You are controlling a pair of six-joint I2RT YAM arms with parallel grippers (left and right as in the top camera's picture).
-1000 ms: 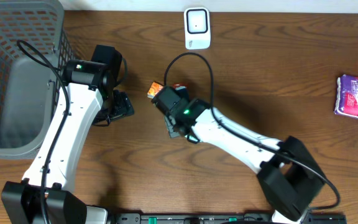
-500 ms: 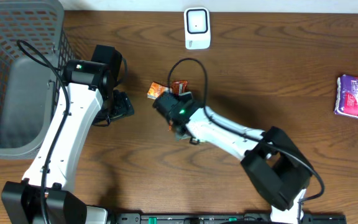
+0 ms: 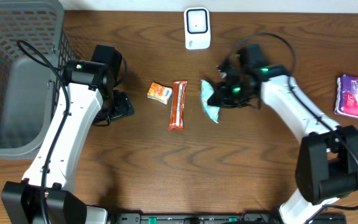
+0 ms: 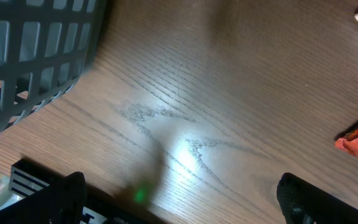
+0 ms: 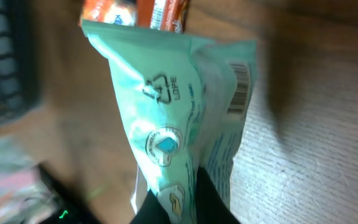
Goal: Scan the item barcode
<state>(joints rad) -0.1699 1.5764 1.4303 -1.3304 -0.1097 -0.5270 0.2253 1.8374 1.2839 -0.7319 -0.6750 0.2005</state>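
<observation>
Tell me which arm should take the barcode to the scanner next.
Right. The right pincer is shut on the green packet, whose barcode shows in the wrist view, close to the white scanner. The left pincer is open and empty beside the basket.

L arm [image 3: 61, 134] runs from its base at near-left up & away across the table. Its wrist [image 3: 91, 73] is at the far end, folded back toward centre. L gripper [image 3: 118, 107] points down, jaws spread wide; wrist cam shows its fingers [image 4: 67, 193] at the frame's two bottom corners. R arm [image 3: 297, 112] goes from near-right base away, then bends left toward centre. R gripper [image 3: 221, 93] is clamped on packet [image 3: 209, 102], fingers [image 5: 185, 199] pinched together on one end.
</observation>
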